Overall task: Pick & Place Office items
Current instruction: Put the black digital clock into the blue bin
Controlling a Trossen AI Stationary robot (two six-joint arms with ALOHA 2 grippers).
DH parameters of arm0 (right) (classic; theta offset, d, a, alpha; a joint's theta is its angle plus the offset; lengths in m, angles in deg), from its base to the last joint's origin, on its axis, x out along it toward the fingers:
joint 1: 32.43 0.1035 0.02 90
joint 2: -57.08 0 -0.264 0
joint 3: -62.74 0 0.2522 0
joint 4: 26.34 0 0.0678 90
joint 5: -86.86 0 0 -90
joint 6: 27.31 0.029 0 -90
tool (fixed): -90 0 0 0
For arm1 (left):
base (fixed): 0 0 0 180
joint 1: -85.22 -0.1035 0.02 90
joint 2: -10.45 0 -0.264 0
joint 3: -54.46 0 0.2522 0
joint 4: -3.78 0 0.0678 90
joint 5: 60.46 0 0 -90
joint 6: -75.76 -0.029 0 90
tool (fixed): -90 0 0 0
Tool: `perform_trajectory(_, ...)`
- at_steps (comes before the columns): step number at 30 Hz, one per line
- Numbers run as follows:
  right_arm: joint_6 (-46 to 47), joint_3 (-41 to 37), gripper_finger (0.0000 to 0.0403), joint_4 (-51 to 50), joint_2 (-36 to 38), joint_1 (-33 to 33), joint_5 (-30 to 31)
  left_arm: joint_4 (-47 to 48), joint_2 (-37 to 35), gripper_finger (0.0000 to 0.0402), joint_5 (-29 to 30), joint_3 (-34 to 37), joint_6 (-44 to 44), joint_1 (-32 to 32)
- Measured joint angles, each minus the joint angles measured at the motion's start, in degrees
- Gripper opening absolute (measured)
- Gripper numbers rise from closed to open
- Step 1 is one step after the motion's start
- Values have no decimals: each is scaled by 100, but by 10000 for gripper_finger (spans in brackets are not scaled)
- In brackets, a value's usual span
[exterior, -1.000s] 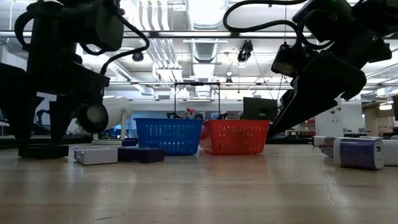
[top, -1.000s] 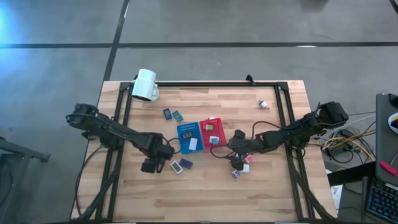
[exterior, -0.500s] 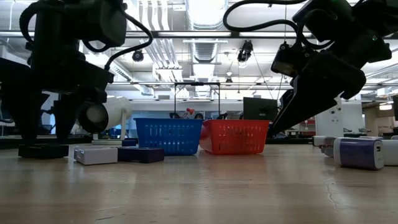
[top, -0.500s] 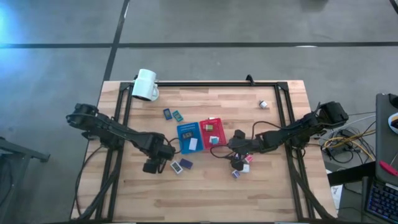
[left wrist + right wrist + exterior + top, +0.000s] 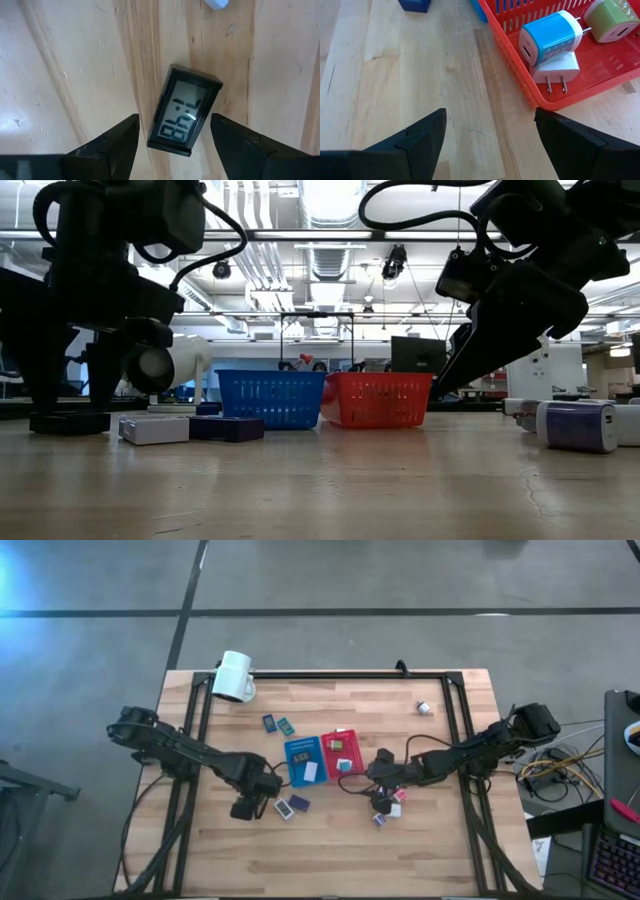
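Observation:
A black digital clock lies flat on the wooden table, face up. My left gripper hangs over it, pointing down and open, one finger on each side of the clock's near end, with a gap on both sides. The low view shows the clock on the table under those fingers. My right gripper is open and slants down over bare wood by the near right corner of the red basket. That basket holds a blue and white charger, a white plug and a green one.
The blue basket and the red basket stand side by side mid-table. A white item and a dark purple item lie right of my left gripper. Small pieces lie near the right arm. A white mug lies far left.

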Motion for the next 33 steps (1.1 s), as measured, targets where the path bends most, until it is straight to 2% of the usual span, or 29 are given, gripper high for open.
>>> perform_trajectory(12,-2,0,297,24,0,0,0,-28,628,250,-272,-29,-116,0)
perform_trajectory(21,-20,2,297,125,0,0,-2,-16,560,249,-316,-74,-142,-2)
perform_trajectory(25,-20,2,297,129,0,2,-2,-19,586,221,-303,-85,-140,-2)
perform_trajectory(30,-20,2,297,129,0,2,-2,-29,599,151,-288,-92,-140,-7)
perform_trajectory(33,-22,2,297,129,0,2,-2,-40,593,149,-291,-94,-128,-7)
